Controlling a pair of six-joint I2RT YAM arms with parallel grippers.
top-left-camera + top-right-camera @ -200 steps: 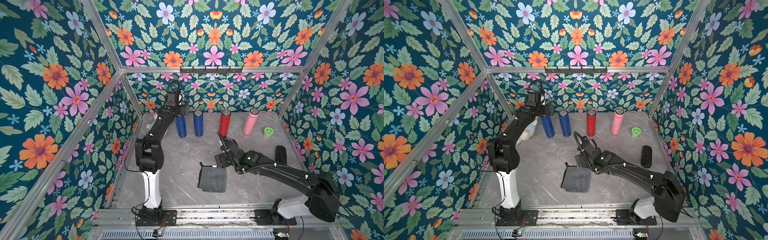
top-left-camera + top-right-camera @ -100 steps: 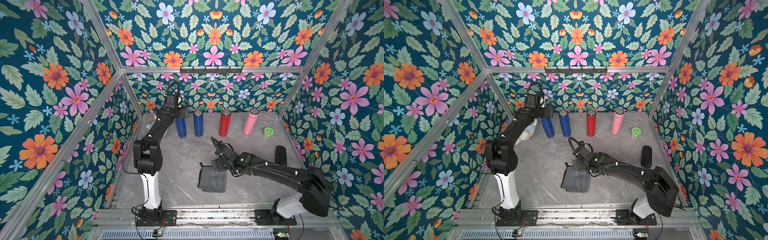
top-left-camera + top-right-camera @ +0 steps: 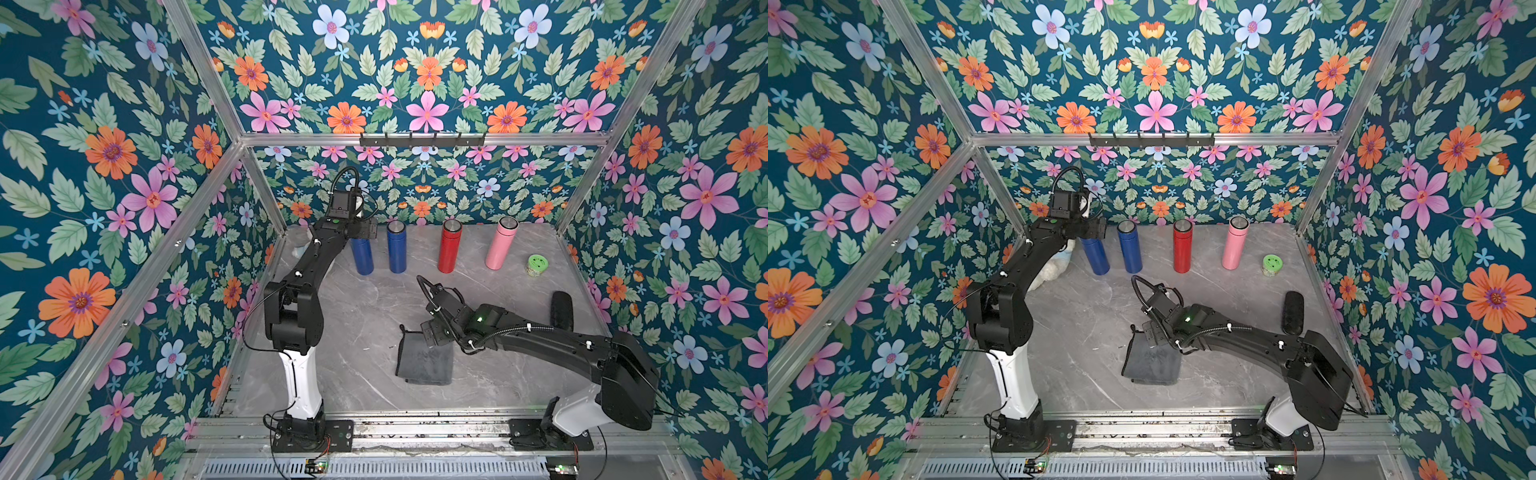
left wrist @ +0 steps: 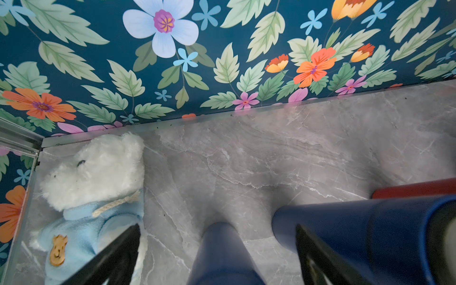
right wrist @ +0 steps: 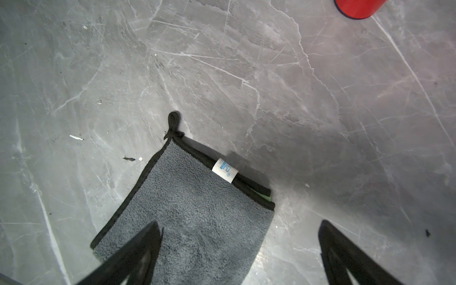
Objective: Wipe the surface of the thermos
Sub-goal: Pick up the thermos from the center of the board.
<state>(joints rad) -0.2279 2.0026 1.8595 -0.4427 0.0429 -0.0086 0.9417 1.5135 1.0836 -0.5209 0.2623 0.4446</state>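
Note:
Four thermoses stand in a row at the back: a blue one [image 3: 362, 259], a second blue one [image 3: 396, 251], a red one [image 3: 449, 249] and a pink one [image 3: 500, 247]. My left gripper [image 3: 365, 228] hangs open over the top of the leftmost blue thermos [image 4: 222, 256]. That thermos rises between the spread fingers [image 4: 123, 246] without touching them. A grey cloth [image 3: 424, 363] lies flat in the middle of the table. My right gripper [image 3: 430, 334] hovers open just above the cloth's far edge [image 5: 197, 209], one finger over it and one over bare table.
A white plush bear in light blue [image 4: 93, 177] lies in the back left corner, beside the left arm. A small green round thing [image 3: 537, 265] and a black oblong object [image 3: 561, 309] sit near the right wall. The floral walls close in on three sides.
My right gripper has moved down toward the grey cloth, and now sits over its edge. My left gripper has barely shifted over the blue thermos.

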